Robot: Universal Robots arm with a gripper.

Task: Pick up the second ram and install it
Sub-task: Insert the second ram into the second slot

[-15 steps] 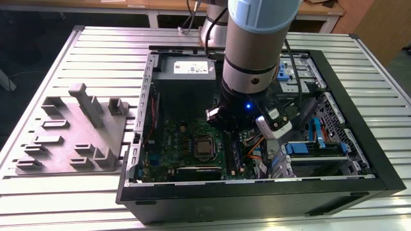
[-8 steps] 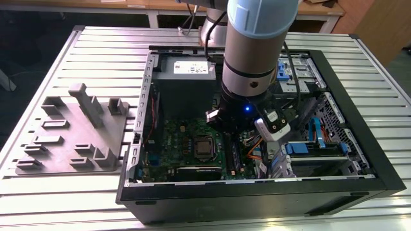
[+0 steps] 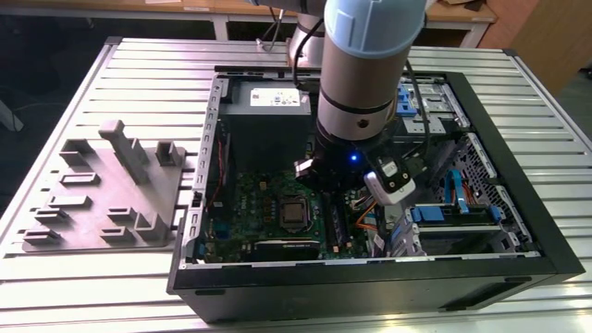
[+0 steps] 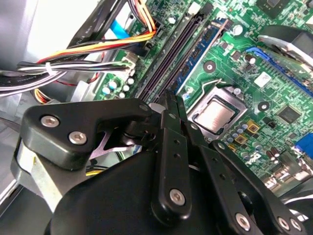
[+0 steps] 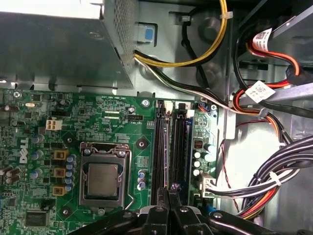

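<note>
Your gripper [image 4: 172, 98], fingers [image 4: 168, 147] pinched together, hung over the slots [image 5: 161, 142] beside the CPU [image 5: 102, 178]; the exterior view gave you the arm [image 3: 365, 76] upright in the case [image 3: 370, 277]. Whether the ram was seated: unclear.

The pincer [image 5: 168, 190] hangs over the memory slots [image 5: 168, 142], a narrow open lane flanked by the CPU socket [image 5: 103, 175] on one side and a cable bundle [image 5: 279, 181] on the other, with the grey power supply [image 5: 58, 46] walling one end. Outside the computer case [image 3: 370, 284], the desk [image 3: 148, 69] is open except for a grey fixture [image 3: 102, 194] on the exterior view's left.
</note>
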